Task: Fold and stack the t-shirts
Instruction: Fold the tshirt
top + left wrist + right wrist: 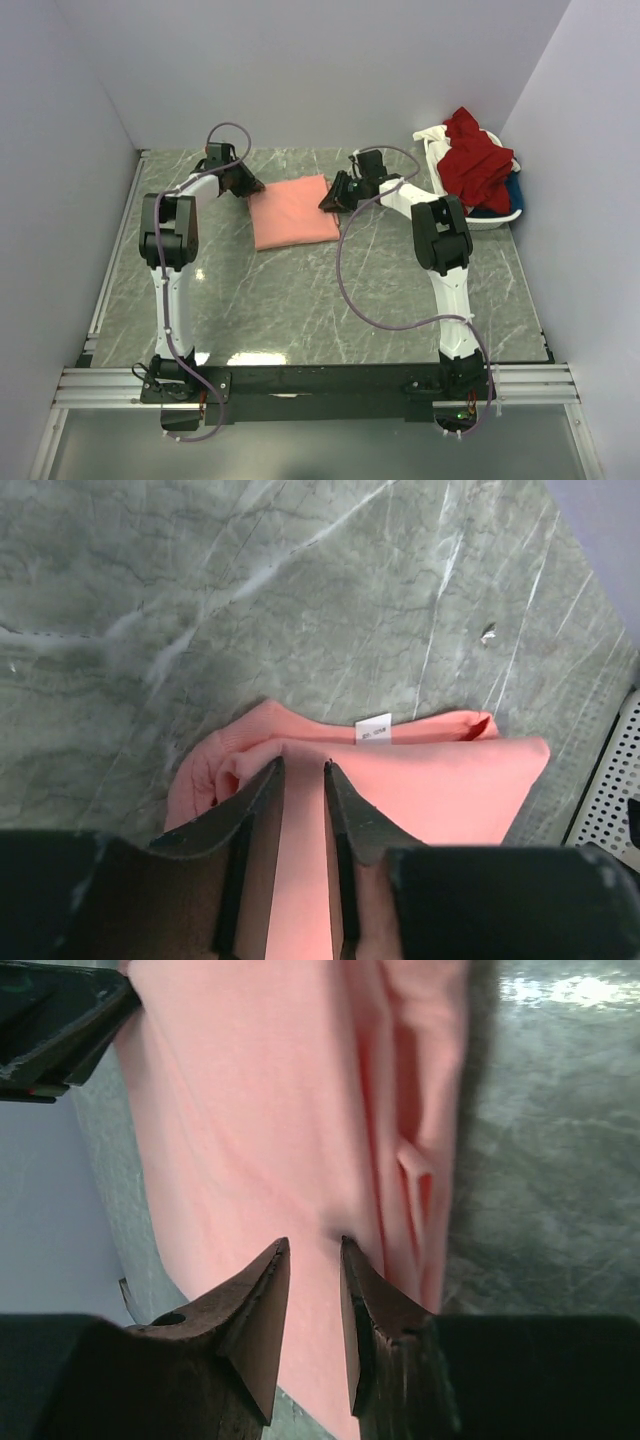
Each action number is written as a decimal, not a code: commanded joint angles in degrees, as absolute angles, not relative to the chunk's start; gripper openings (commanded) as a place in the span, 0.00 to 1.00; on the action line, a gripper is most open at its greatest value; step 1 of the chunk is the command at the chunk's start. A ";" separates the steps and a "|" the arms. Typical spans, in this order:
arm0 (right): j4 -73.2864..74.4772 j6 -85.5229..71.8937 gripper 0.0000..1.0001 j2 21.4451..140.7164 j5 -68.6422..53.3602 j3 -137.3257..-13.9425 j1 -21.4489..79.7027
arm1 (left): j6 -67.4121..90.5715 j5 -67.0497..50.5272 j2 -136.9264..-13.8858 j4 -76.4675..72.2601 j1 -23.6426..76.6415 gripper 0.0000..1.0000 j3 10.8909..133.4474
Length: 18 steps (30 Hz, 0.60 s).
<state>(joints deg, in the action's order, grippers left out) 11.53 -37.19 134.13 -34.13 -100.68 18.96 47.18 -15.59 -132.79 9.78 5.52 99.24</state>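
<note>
Folding step: the salmon-pink shirt (293,211) lies part-folded at the far middle of the table (300,300), between the left gripper (250,187) and the right gripper (330,197). The right jaws stand slightly open over smooth cloth, while the left stand nearly shut over cloth and whether they grip it cannot be told. The next move probably calls for a matched two-arm fold, with the heaped shirts (478,160) in the basket (490,222) to follow.

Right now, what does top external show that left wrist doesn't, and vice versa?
Only top external: the right gripper at the right edge of the salmon-pink t-shirt, both arms whole, and a dark red t-shirt piled on top of the white basket at the far right.
Only left wrist: the white neck label on the shirt's edge.
Both: the folded salmon-pink t-shirt, the left gripper at its edge, and the marble table.
</note>
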 commanded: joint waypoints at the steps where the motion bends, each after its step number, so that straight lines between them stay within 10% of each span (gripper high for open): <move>1: 11.86 -36.21 0.34 134.21 -34.63 -101.16 18.63 | 45.18 -14.77 -132.54 10.99 4.92 0.29 101.60; 9: 13.35 -35.60 0.34 132.98 -34.19 -101.86 18.11 | 42.89 -16.34 -123.94 12.57 4.39 0.55 99.85; 18: 16.34 -32.96 0.35 127.71 -31.91 -102.74 18.02 | 44.30 -12.75 -106.18 11.86 6.24 0.59 77.18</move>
<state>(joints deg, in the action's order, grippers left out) 14.37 -35.20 133.43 -33.36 -100.73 18.46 44.66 -14.66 -111.20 12.34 5.02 82.06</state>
